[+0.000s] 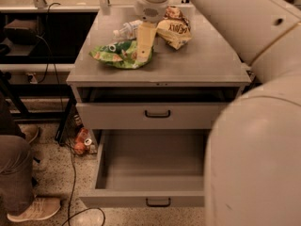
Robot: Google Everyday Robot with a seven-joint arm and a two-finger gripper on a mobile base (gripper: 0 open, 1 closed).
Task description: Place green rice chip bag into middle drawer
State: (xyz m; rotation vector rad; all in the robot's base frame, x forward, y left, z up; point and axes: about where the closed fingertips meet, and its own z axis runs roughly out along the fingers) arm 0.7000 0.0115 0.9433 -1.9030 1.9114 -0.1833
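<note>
Green rice chip bag (120, 54), crumpled, on the cabinet top (202, 65), upper left of centre.
Gripper (143, 53) pointed down over the bag's right edge (spread or pressed together: cannot tell). Tan chip bag (175, 28) just to the right, further back. Middle drawer (117, 199) pulled wide open at bottom centre, below a shut upper drawer (113, 116).

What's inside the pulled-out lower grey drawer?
Only bare grey floor and walls show in the pulled-out grey metal drawer; the cream robot arm covers its right side. The crumpled green chip bag lies on the grey cabinet top, the gripper at its right end.
</note>
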